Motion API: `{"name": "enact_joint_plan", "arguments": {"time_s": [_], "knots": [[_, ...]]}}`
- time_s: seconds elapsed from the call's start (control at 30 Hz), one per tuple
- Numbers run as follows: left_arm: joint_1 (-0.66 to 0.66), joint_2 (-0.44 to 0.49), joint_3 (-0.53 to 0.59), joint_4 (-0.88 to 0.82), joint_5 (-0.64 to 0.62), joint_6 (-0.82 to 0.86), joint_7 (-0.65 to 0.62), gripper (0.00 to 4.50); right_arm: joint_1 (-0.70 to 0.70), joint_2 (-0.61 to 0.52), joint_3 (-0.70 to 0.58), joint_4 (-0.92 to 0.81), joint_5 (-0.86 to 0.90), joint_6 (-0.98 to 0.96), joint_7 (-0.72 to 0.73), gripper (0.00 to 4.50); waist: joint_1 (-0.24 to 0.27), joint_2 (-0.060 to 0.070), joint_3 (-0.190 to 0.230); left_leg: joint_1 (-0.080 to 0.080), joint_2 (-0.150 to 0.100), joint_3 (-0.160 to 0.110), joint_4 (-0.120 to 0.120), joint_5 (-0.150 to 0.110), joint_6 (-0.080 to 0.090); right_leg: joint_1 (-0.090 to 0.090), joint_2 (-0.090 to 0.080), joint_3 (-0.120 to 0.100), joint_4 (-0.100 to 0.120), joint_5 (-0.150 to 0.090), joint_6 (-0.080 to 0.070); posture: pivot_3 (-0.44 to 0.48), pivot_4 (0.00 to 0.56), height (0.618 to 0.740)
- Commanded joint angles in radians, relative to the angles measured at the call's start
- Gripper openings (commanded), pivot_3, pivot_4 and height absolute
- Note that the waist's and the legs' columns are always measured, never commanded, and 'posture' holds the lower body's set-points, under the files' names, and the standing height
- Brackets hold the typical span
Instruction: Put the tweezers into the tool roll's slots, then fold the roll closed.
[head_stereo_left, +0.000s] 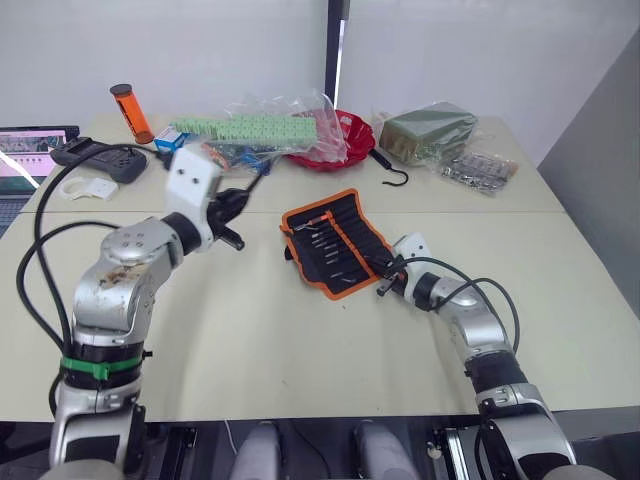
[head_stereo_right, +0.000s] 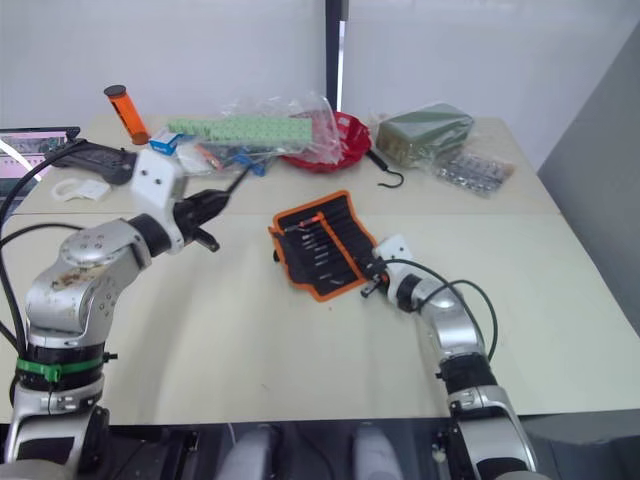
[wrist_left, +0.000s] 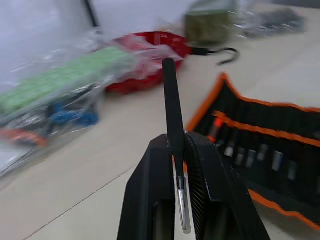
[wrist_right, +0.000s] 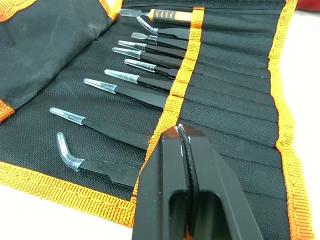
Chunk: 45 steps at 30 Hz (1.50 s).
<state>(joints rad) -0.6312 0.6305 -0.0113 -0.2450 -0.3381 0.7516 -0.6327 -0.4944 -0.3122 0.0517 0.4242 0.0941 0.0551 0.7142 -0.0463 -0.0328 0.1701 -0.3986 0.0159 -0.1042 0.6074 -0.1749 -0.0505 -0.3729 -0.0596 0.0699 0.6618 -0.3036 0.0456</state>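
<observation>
The tool roll lies open on the middle of the table, black with orange trim. Several black tweezers sit in its slots, clear-capped tips sticking out. My left gripper hovers above the table to the left of the roll, shut on one more slim black tweezers that points toward the red bowl. My right gripper is shut, its tips at the roll's near right edge over the orange band, with nothing visible between its fingers.
Behind the roll are a red bowl, a black hook, a plastic bag of green blocks and a green package. An orange bottle, a controller and a laptop stand at the far left.
</observation>
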Motion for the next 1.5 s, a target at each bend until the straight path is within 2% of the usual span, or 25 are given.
{"name": "enact_joint_plan", "arguments": {"time_s": [0.03, 0.1, 0.23, 0.37, 0.5, 0.63, 0.83, 1.03, 1.5], "knots": [[-0.077, 0.020, -0.082, 0.009, -0.024, 0.022, -0.120, 0.04, 0.020, -0.001, 0.014, -0.013, -0.003, 0.019, 0.001, 0.00, 0.000, 0.000, 0.000, 0.000, 0.000, 0.000, 0.000, 0.000, 0.000, 0.000, 0.000, 0.000, -0.001, 0.000, 0.000, 0.000, 0.150, 0.740], [-0.132, 0.009, -0.142, 0.041, -0.005, 0.012, -0.158, 0.04, 0.019, -0.001, 0.005, -0.018, -0.003, 0.018, -0.014, 0.00, 0.000, 0.001, 0.001, 0.000, 0.000, 0.000, 0.000, 0.000, 0.000, 0.000, 0.000, 0.000, 0.000, 0.000, 0.000, 0.000, 0.150, 0.740], [-0.237, -0.063, -0.260, 0.146, 0.106, -0.067, -0.144, 0.04, 0.045, -0.003, -0.008, -0.042, 0.005, 0.022, -0.031, 0.00, 0.002, 0.001, 0.001, -0.001, 0.000, 0.000, 0.001, 0.000, 0.000, 0.000, 0.000, 0.000, -0.001, 0.000, 0.001, 0.000, 0.150, 0.740], [-0.326, -0.141, -0.319, 0.271, 0.100, 0.007, -0.197, 0.04, 0.082, -0.003, -0.014, -0.078, 0.010, 0.032, -0.051, 0.00, 0.003, 0.002, 0.002, -0.001, -0.001, 0.000, 0.001, 0.000, 0.000, 0.000, 0.000, 0.000, 0.000, -0.001, 0.001, 0.000, 0.150, 0.740], [-0.349, -0.148, -0.395, 0.330, 0.129, 0.031, -0.270, 0.04, 0.105, -0.001, -0.021, -0.103, 0.012, 0.043, -0.067, 0.00, -0.002, 0.002, 0.002, -0.001, -0.001, 0.000, 0.001, 0.000, 0.000, 0.000, 0.000, 0.000, 0.000, -0.001, 0.002, 0.000, 0.150, 0.740], [-0.348, -0.148, -0.400, 0.343, 0.136, 0.101, -0.273, 0.04, 0.119, 0.002, -0.031, -0.117, 0.025, 0.056, -0.077, 0.00, -0.001, 0.003, 0.002, -0.002, -0.001, -0.001, 0.001, 0.000, 0.000, -0.001, 0.000, 0.000, 0.001, -0.001, 0.002, 0.000, 0.150, 0.740], [-0.305, -0.125, -0.441, 0.320, 0.173, 0.120, -0.300, 0.04, 0.120, -0.001, -0.029, -0.117, 0.028, 0.055, -0.086, 0.00, 0.001, 0.003, 0.002, -0.002, -0.001, -0.001, 0.001, 0.000, 0.000, -0.001, 0.000, 0.000, 0.001, -0.001, 0.002, 0.000, 0.150, 0.740], [-0.240, -0.129, -0.430, 0.284, 0.189, 0.119, -0.274, 0.04, 0.118, -0.006, -0.026, -0.110, 0.030, 0.052, -0.081, 0.00, 0.001, 0.003, 0.002, -0.002, -0.001, -0.001, 0.002, 0.000, 0.000, -0.001, 0.000, 0.000, 0.001, -0.001, 0.002, 0.000, 0.150, 0.740], [-0.257, -0.199, -0.410, 0.368, 0.223, 0.081, -0.213, 0.04, 0.116, -0.021, -0.021, -0.120, 0.030, 0.060, -0.072, 0.00, 0.004, 0.003, 0.002, -0.002, -0.001, -0.001, 0.002, 0.000, 0.000, -0.001, 0.000, 0.001, 0.001, -0.001, 0.002, 0.000, 0.150, 0.740]]}}
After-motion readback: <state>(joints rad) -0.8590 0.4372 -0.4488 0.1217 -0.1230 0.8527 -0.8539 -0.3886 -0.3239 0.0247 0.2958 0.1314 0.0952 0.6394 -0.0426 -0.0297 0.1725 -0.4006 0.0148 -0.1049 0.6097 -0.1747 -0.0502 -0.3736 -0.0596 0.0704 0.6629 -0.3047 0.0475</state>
